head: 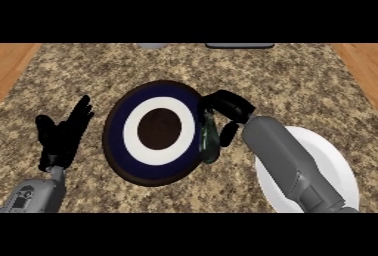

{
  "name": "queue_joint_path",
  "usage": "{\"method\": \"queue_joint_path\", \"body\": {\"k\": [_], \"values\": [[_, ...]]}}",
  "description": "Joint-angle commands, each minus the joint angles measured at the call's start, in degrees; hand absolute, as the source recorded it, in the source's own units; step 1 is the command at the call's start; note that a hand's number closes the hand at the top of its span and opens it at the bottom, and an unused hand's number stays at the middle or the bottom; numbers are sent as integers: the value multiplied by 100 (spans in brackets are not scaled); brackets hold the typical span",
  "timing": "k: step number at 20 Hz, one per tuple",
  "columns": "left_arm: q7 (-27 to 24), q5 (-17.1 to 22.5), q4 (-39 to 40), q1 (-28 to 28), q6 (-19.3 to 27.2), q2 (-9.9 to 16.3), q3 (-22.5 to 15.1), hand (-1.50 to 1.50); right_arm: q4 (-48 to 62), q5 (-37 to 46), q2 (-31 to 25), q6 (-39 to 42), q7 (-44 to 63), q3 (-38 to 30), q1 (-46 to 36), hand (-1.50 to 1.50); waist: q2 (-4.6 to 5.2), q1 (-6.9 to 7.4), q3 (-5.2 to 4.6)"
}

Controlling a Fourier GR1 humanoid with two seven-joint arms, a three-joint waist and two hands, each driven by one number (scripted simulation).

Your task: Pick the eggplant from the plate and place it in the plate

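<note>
A dark green eggplant [209, 140] hangs over the right rim of a round plate [117, 131] with a dark blue band, a white ring and a brown centre. My right hand [229, 107] is curled round the eggplant's upper end, fingers shut on it. The right forearm crosses a plain white plate [332, 160] at the right, hiding much of it. My left hand [65, 132] rests open with fingers up, left of the blue plate and apart from it.
The counter top is speckled brown granite [295, 75], with wood strips along both sides. A grey object [152, 45] and a dark flat object [240, 46] show partly at the far edge.
</note>
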Motion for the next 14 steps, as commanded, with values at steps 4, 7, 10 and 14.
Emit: {"method": "queue_joint_path", "body": {"k": [4,7,10,14], "values": [[-17,21,76,96,66,23,115,0,-1391,-227,607,-1828,1724,-250,-254,150,-48,-273,42],[-46,45,62,112,58,107,213,0,-1944,-196,615,-2360,2730,-166,-251,150,2,-293,43],[-31,121,-52,78,40,80,253,0,-2599,-361,619,-2559,3838,171,-8,150,87,-211,51],[30,16,-161,104,78,-3,105,0,-3642,-136,621,-3011,5297,743,423,150,188,-184,59]]}}
